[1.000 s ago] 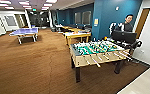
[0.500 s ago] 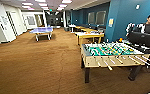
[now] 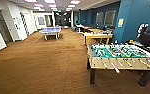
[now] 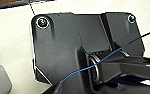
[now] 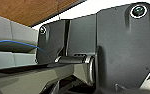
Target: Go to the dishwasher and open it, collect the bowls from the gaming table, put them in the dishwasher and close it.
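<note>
Several tables can be seen down the room from the head view, so picking the right one is the whole game at this point. A foosball table (image 3: 121, 56) sits close on the right, with a green field and rods, and that one is not the target. A yellow wood table (image 3: 98, 37) stands just behind it, and a blue ping-pong table (image 3: 51, 30) is placed well off on the left, near the white wall. Brown carpet (image 3: 41, 67) is spread across the middle, wide open.

No dishwasher, bowls or white-topped gaming table with a yellow-green rim can be made out from here; further tables down the right side are too blurred to be told apart. So the task's things are judged to be somewhere else, out of frame or too far down the hall.

As for the hands: neither hand's state can be told. Just the dark wrist plate and a blue cable (image 4: 96, 66) are shown in the left wrist view, with pale robot body behind; much the same is seen in the right wrist view.

This looks like a plain driving stretch. To be done well, the open carpet lane should be kept to, a decent gap should be left from the foosball table's corner and its sticking-out rod handles, and the arms are best kept tucked so nothing gets clipped.
</note>
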